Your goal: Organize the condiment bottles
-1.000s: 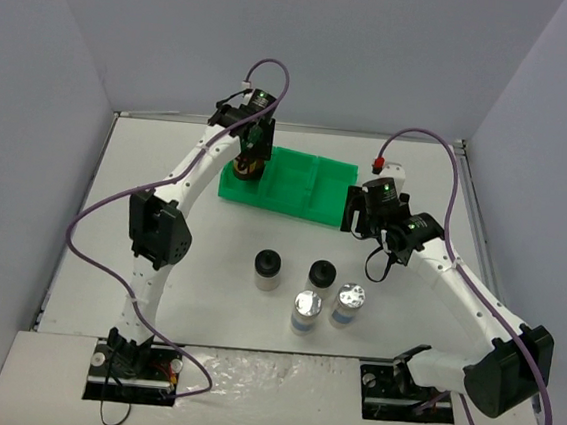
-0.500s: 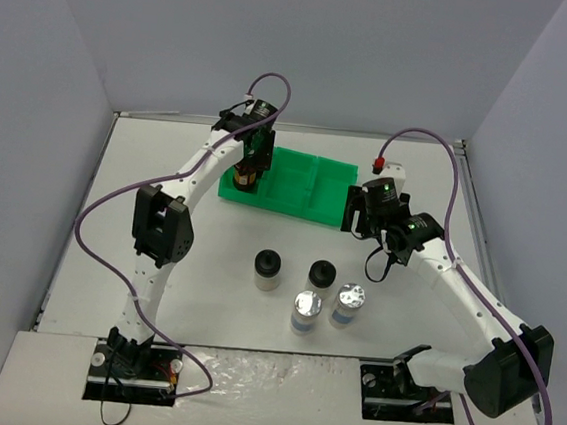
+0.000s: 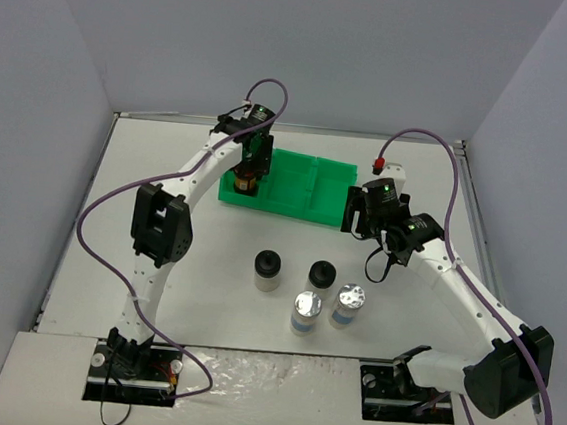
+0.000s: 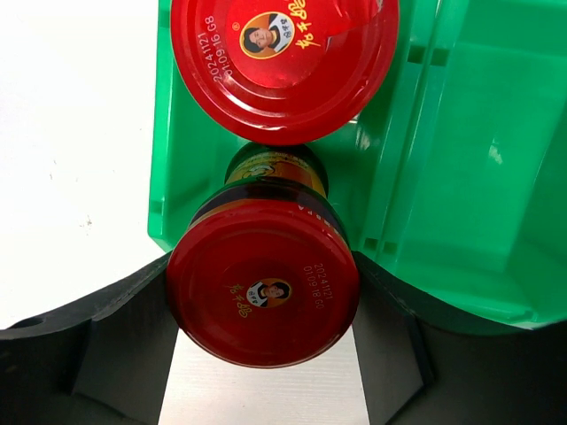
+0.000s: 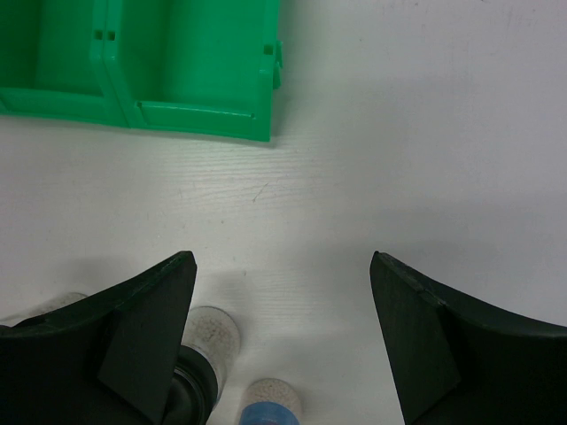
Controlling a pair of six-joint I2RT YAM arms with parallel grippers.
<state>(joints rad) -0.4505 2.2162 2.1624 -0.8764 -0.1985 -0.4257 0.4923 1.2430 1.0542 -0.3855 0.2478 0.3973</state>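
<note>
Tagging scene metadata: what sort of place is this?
Probably a robot lab cell, not a kitchen: a white table boxed in by bare grey walls, left arm and right arm bolted at its near edge, jars and a green tray as props.

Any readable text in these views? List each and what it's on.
"20241121" and "010916 G8": red cap of the far jar.
Red cap of the held jar: similar printed code, upside down, unclear.
Yellow characters on both caps: illegible.
Bluish labels on the silver-capped bottles: too small.
</note>
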